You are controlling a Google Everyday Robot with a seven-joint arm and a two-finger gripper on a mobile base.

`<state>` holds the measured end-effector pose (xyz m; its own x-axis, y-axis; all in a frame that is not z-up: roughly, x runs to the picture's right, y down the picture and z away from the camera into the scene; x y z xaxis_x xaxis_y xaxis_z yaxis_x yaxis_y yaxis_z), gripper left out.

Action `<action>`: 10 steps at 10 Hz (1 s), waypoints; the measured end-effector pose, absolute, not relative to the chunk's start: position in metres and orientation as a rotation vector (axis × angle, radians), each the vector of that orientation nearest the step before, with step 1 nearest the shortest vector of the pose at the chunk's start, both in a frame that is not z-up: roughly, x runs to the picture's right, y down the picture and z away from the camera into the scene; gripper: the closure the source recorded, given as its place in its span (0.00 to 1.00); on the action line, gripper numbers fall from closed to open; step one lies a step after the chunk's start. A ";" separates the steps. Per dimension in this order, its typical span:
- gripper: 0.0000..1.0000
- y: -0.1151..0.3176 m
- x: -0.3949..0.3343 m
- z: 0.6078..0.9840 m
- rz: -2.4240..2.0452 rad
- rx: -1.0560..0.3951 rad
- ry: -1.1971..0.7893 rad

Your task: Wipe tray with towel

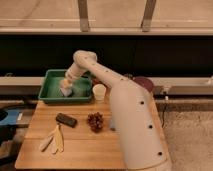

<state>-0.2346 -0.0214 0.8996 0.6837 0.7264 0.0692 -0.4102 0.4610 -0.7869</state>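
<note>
The green tray [50, 95] stands at the back left of the wooden table. My gripper [66, 88] reaches down into the tray, left of its middle. A pale towel [68, 92] is at the gripper's end, over the tray floor. My white arm runs from the lower right up to an elbow [83, 57] above the tray, then down into it. The arm hides part of the table's right side.
A white cup [99, 92] stands just right of the tray. A black bar [66, 119], a bunch of red grapes [95, 121] and a banana [54, 140] lie on the table's front half. A maroon bowl [143, 82] sits at the back right.
</note>
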 end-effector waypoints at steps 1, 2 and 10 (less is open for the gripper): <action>1.00 -0.011 -0.229 0.891 0.730 -0.839 -0.422; 1.00 -0.004 -0.220 0.886 0.741 -0.841 -0.412; 1.00 -0.051 -0.133 0.929 0.887 -0.707 -0.280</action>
